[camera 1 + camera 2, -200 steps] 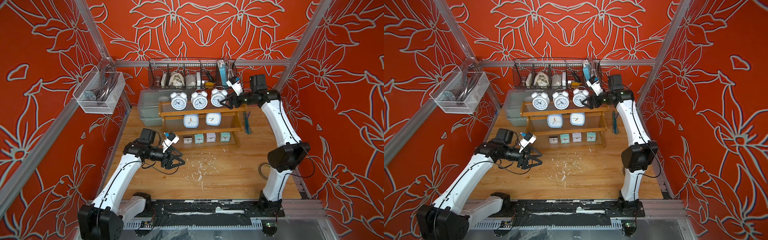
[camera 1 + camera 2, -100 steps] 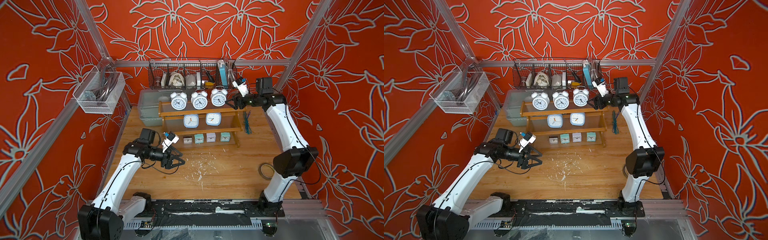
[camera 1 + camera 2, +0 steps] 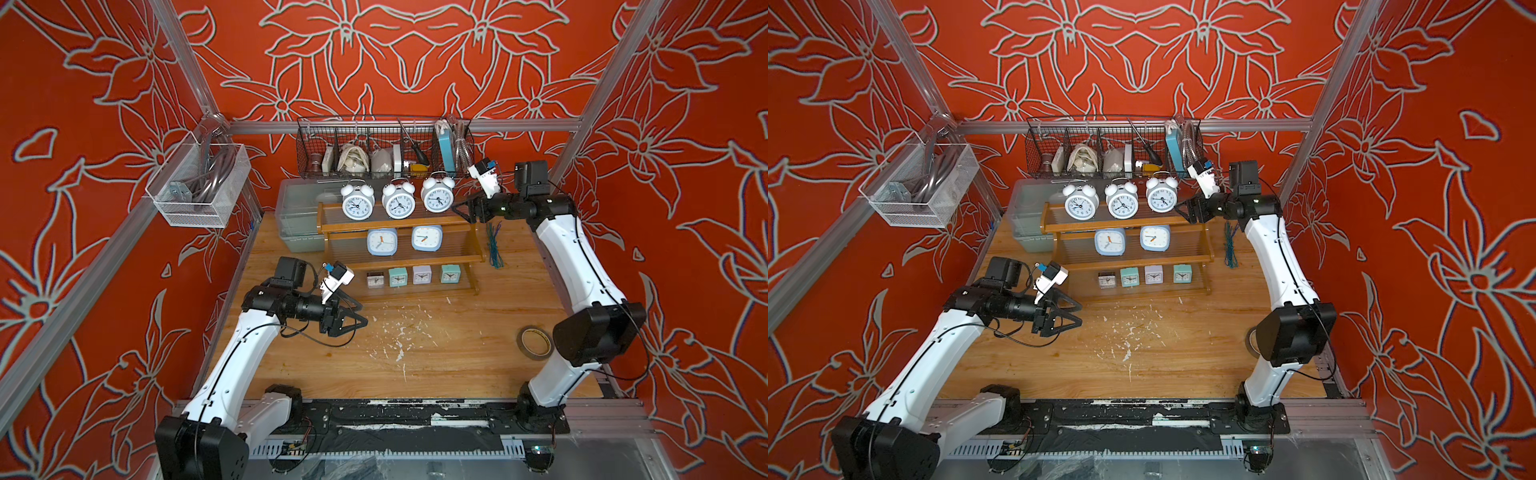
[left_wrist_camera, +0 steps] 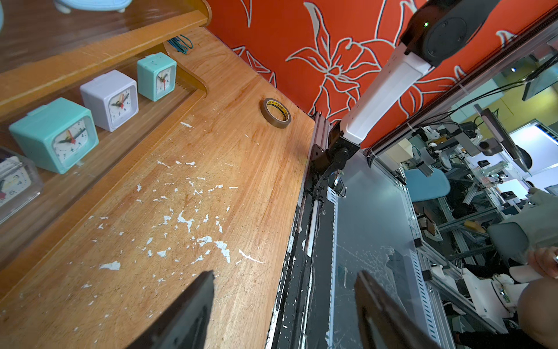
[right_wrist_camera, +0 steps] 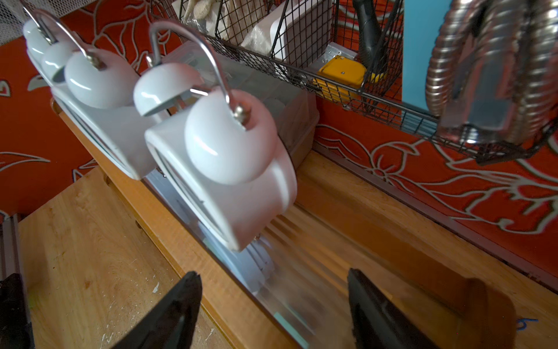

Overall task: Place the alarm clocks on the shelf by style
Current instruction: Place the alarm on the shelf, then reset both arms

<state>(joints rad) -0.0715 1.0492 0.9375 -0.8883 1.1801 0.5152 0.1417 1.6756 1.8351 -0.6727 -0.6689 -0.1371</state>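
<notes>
The brown shelf point(image 3: 395, 226) point(image 3: 1121, 226) holds the alarm clocks in both top views. Three white twin-bell clocks point(image 3: 398, 205) stand on its top tier, two pale-blue ones point(image 3: 382, 242) on the middle and several tiny square ones point(image 3: 397, 276) point(image 4: 54, 136) on the bottom. My right gripper point(image 3: 463, 212) point(image 3: 1185, 212) point(image 5: 273, 272) is open and empty. It hovers just right of the rightmost twin-bell clock point(image 3: 437, 198) point(image 5: 229, 169), clear of it. My left gripper point(image 3: 364, 315) point(image 3: 1080, 315) point(image 4: 283, 275) hangs open and empty over the table, front left of the shelf.
A clear bin point(image 3: 297, 216) sits behind the shelf on the left, with a black wire basket point(image 3: 382, 149) of oddments on the back wall. Green ties point(image 3: 494, 245) lie right of the shelf. A tape roll point(image 3: 535, 342) point(image 4: 276, 113) lies near the right arm.
My right gripper has drawn away to the right from the rightmost twin-bell clock, which stays standing on the top tier. The left arm has not moved.
</notes>
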